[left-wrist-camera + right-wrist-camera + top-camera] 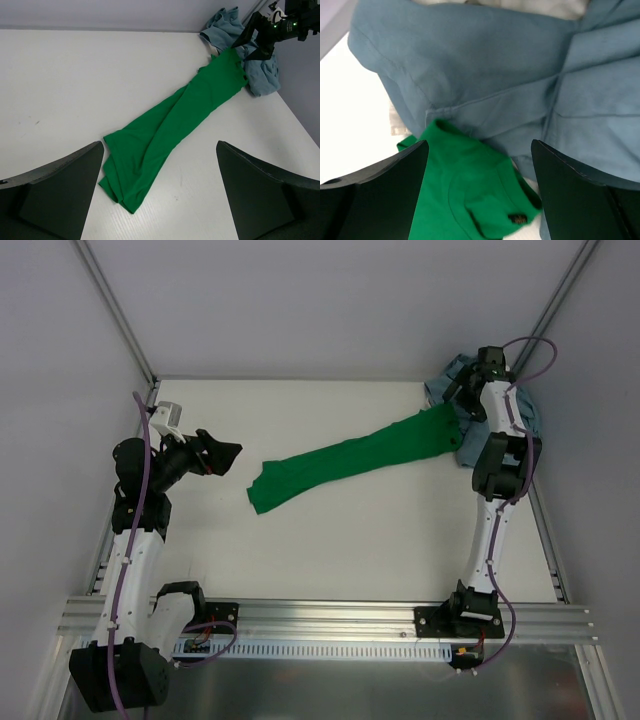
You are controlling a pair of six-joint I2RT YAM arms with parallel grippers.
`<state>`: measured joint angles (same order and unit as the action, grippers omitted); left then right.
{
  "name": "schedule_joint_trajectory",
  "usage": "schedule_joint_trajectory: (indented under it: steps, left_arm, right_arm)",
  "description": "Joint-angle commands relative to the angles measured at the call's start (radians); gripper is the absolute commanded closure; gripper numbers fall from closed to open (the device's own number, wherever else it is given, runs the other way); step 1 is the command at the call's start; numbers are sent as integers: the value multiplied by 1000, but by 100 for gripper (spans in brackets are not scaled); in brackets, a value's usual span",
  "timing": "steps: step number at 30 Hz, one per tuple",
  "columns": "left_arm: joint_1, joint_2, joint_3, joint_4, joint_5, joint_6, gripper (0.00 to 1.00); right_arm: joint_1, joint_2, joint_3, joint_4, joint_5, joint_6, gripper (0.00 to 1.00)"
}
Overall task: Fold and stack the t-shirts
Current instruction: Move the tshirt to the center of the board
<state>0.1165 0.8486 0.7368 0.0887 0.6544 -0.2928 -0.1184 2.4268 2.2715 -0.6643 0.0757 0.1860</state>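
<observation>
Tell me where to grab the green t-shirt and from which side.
Grip the green t-shirt at its folded left end, coming down from the left with the open left gripper. That end lies on bare table, apart from the blue-grey t-shirt; the far end overlaps it, so a pinch there may catch both.

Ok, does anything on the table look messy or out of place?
The green t-shirt lies as a long rumpled strip, its far end touching the blue-grey t-shirt, which sits bunched in the far right corner. Neither is folded.

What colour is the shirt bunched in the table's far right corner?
The bunched shirt is dusty blue-grey, clearest in the right wrist view.
</observation>
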Motion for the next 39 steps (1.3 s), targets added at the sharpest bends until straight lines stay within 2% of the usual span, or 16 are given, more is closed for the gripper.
schedule_joint_trajectory:
  steps: [1,5,7,8,10,11,12,21,27,28,29,30,32,36,38,39]
  left_arm:
    - [-11,-20,13,20,28,34,1]
    - [-11,-19,16,16,27,40,1]
    - [-11,-19,18,14,25,41,1]
    - [-11,-17,18,14,27,41,1]
    - [-11,-16,22,14,25,41,1]
    - [-9,-14,21,14,28,41,1]
    - [-9,-13,24,14,28,41,1]
    - [-3,-5,24,25,39,29,1]
    - [-3,-8,21,29,42,24,1]
    - [-3,-8,21,28,42,24,1]
    - [-3,-8,21,28,40,24,1]
    - [-3,-8,19,26,39,26,1]
    - [-3,-11,16,25,39,26,1]
    - [-3,-16,16,25,36,26,1]
    - [-3,-14,18,25,37,26,1]
    - [-3,-13,18,25,36,26,1]
  right_arm:
    - [-1,32,59,54,-46,33,11]
    - [0,63,60,97,-104,66,12]
    - [0,78,60,110,-116,75,19]
    - [2,83,60,112,-131,76,45]
    - [3,84,59,114,-142,79,74]
    - [5,80,51,112,-148,79,94]
    - [9,71,43,111,-146,75,99]
    - [19,-204,-292,203,-91,44,99]
    - [20,-261,-340,179,-119,30,98]
    - [22,-276,-369,183,-119,30,88]
    - [22,-281,-378,183,-110,32,66]
    - [22,-282,-386,183,-113,30,61]
    - [22,-278,-391,170,-120,30,59]
    - [22,-281,-424,181,-139,39,67]
    - [22,-279,-431,180,-139,36,94]
    - [22,-278,-431,172,-139,35,99]
